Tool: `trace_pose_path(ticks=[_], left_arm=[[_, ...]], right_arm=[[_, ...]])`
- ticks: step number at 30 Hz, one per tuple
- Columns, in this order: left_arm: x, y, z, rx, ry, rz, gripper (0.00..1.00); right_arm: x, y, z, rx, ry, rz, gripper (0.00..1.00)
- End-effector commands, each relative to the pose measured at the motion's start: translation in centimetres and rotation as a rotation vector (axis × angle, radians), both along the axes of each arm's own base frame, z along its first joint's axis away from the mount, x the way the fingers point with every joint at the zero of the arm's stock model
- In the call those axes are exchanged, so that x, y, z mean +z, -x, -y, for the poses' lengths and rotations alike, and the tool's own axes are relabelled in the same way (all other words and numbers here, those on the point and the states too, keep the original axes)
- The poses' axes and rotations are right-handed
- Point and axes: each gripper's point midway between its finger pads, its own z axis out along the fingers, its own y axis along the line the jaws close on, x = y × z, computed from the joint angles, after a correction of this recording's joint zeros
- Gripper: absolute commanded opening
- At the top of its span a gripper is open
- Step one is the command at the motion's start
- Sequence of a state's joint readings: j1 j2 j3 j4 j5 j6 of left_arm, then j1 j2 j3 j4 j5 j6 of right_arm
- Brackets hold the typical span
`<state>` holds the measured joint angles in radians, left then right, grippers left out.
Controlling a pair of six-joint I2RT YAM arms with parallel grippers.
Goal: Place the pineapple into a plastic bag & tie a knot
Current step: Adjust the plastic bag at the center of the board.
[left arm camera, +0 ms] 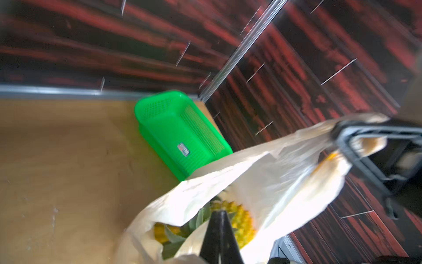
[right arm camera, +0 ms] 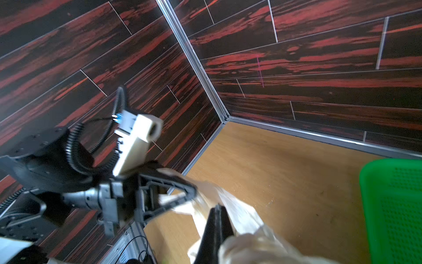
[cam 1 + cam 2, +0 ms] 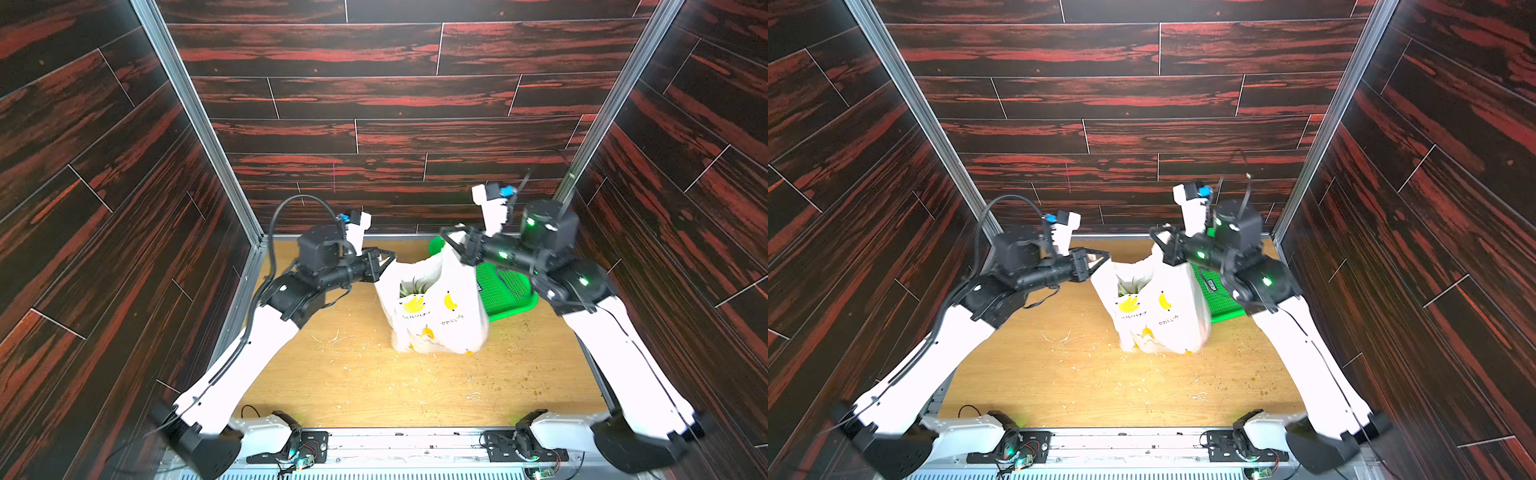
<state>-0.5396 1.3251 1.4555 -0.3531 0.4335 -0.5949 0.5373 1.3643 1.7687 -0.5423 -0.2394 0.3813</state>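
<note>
Above the wooden table [image 3: 332,374], just in front of a green basket [image 3: 507,291], the plastic bag [image 3: 432,316] hangs with the pineapple [image 1: 242,219] inside. The left gripper [image 3: 390,259] and the right gripper [image 3: 449,241] each pinch one handle.

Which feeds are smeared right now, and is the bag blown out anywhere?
Left wrist: motion blur throughout, the plastic bag glaring white beside the pineapple. Right wrist: the left gripper and bag streaked, walls crisper. Both top views: mostly sharp, the right gripper slightly smeared.
</note>
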Motion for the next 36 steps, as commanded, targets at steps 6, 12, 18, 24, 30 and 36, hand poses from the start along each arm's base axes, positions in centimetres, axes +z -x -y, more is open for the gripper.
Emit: trace_pose_path(ticks=[6,12,18,24,30,36], left_arm=[[9.0,3.8,-2.4,-0.047,0.393,0.186,0.00],[-1.2,-2.0,-10.4,0.487,0.165,-0.096,0.00],[-7.0,-3.7,-13.8,0.679,0.164,-0.257,0.00],[-2.4,-3.4,-9.7,0.408,0.280,-0.136,0.00],[4.4,-1.2,-6.4,0.127,0.340,0.067,0.00],[8.2,0.6,-4.1,-0.027,0.276,0.261,0.00]], right_arm=[[-1.2,-6.8,8.1,-0.449,0.178,0.093,0.00],[-8.7,-9.6,10.6,-0.531,0.264,-0.049,0.00],[-13.0,-12.4,12.2,-0.570,0.271,-0.139,0.00],[-11.1,-11.8,9.6,-0.391,0.173,-0.118,0.00],[-3.3,-6.3,5.8,-0.090,0.001,0.099,0.00],[0.9,-1.4,3.4,0.178,-0.071,0.257,0.00]])
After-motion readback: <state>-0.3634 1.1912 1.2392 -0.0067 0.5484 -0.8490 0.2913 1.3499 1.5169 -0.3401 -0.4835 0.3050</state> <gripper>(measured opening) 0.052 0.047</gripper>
